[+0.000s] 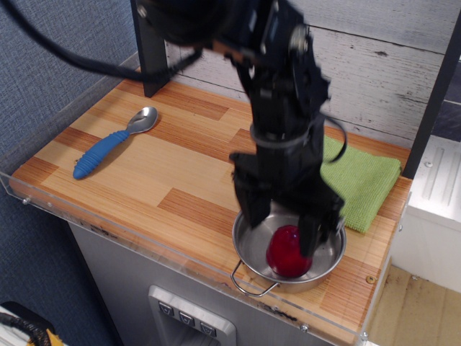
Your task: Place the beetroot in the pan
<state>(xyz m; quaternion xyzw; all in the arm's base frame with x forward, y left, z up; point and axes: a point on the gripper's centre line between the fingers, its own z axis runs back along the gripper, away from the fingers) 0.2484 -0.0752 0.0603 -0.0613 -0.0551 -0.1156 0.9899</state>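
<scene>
While the beetroot [289, 251] sits inside the pan [249, 249], roughly in its middle, the gripper [283, 216] hangs just above it with its two black fingers spread apart, holding nothing. One finger stands left of the beetroot, the other at its right. The pan rests at the near right of the wooden tabletop [144, 180]. A green cloth [364, 184] lies just beyond it, and a blue-handled spoon [112, 143] lies well apart at the far left.
</scene>
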